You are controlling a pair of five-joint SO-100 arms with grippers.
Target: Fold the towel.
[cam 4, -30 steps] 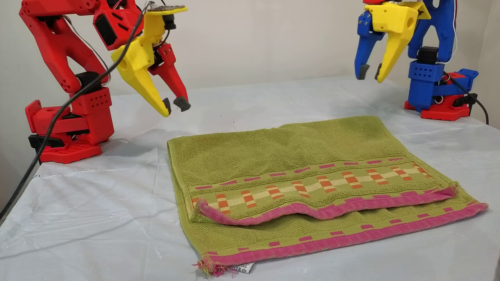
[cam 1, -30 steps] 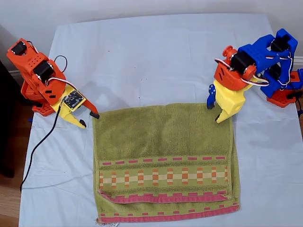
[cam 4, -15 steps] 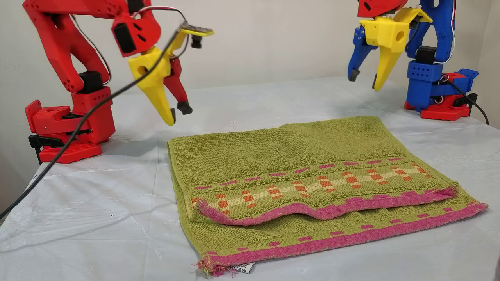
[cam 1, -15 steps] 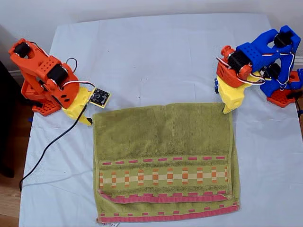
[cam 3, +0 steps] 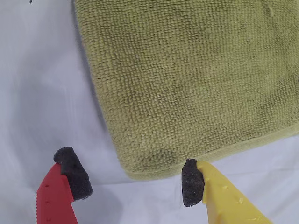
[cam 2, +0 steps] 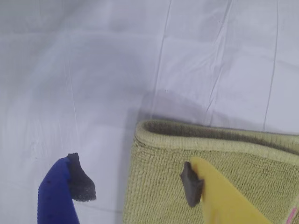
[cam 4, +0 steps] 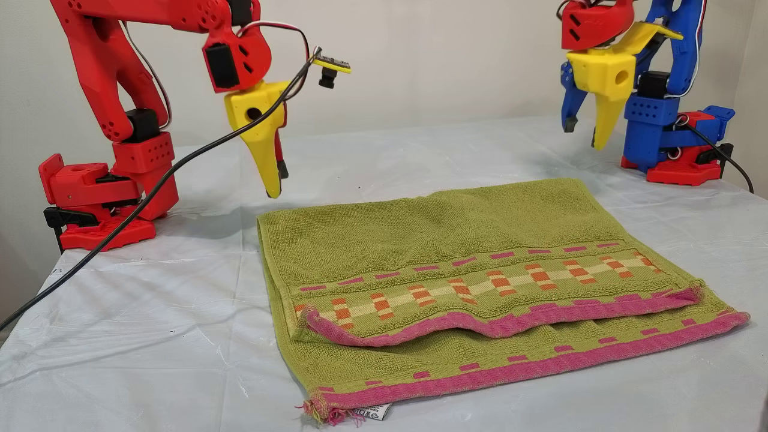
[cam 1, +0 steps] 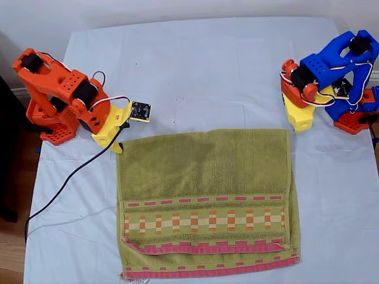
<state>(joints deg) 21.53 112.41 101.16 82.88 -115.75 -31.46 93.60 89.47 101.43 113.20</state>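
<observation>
The towel (cam 1: 204,201) lies folded once on the sheet (cam 1: 195,71), and each gripper, first (cam 2: 135,186) and second (cam 3: 128,179), hangs wide open above a fold corner, so both should descend together, straddle their corners and pinch both layers.

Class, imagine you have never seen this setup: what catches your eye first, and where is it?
The olive-green towel, already folded once, lies on the white table sheet with its pink hems nearest the exterior view's bottom edge. My first gripper hangs open over its fold corner at the exterior view's right, and my second gripper hangs open over the other fold corner.
</observation>
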